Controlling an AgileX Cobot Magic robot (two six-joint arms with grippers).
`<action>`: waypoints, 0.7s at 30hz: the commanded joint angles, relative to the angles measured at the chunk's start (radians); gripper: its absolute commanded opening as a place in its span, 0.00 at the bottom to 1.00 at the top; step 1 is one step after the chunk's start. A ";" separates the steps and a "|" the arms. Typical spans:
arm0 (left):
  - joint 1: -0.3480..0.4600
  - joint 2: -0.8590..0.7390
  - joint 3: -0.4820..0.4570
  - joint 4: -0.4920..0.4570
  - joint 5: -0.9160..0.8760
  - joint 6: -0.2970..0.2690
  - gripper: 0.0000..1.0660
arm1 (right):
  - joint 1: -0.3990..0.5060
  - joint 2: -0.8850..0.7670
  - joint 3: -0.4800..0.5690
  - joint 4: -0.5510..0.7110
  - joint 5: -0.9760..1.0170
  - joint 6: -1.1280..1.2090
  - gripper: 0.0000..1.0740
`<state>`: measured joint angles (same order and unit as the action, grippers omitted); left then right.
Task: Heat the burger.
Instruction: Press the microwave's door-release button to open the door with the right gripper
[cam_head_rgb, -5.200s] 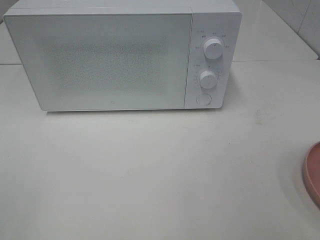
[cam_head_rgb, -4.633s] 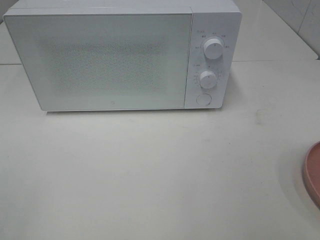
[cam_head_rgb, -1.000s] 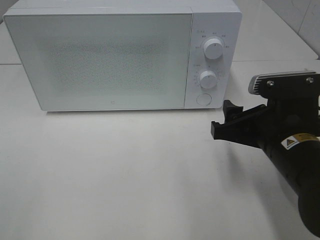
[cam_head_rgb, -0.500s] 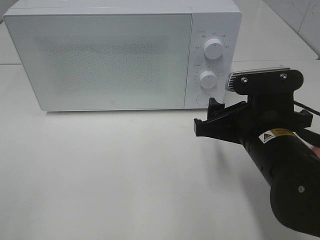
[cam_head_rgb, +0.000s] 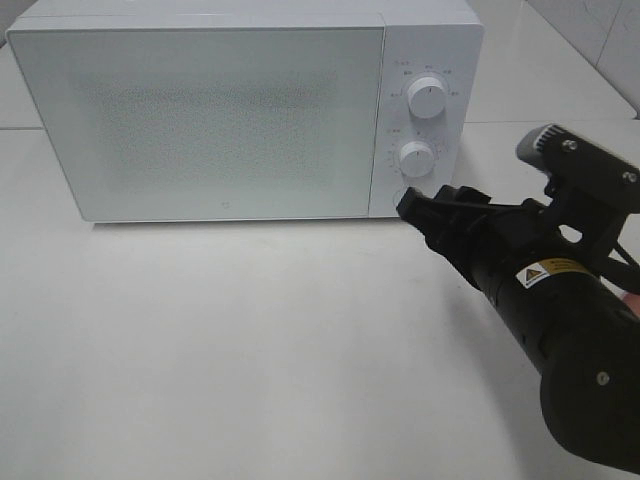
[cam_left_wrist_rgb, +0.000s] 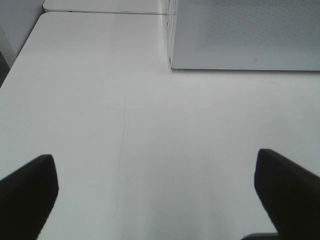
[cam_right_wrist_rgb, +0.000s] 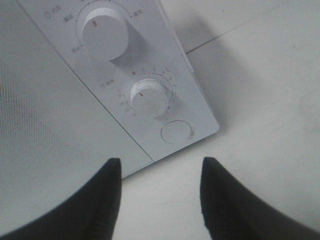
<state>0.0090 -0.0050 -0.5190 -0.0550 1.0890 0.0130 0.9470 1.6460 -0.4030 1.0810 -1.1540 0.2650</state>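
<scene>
The right gripper (cam_head_rgb: 415, 205) has come in from the right and rolled partly over. It now stands close before the microwave (cam_head_rgb: 200, 120). Its jaws have narrowed, and the round button (cam_right_wrist_rgb: 176, 132) lies just ahead of its tips.

The microwave (cam_head_rgb: 430, 40) is coloured white, its door (cam_head_rgb: 200, 120) covered in fine grey speckles; the right gripper (cam_head_rgb: 415, 205) is finished black, the table (cam_head_rgb: 250, 330) white
</scene>
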 joint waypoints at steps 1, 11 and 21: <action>0.000 -0.021 0.003 -0.001 -0.017 0.000 0.94 | 0.002 0.000 -0.004 -0.005 0.005 0.195 0.32; 0.000 -0.021 0.003 -0.001 -0.017 0.000 0.94 | 0.002 0.000 -0.004 -0.005 0.110 0.702 0.02; 0.000 -0.021 0.003 -0.001 -0.017 0.000 0.94 | 0.001 0.016 -0.021 -0.004 0.124 0.791 0.00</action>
<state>0.0090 -0.0050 -0.5190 -0.0550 1.0890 0.0130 0.9470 1.6590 -0.4180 1.0820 -1.0400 1.0510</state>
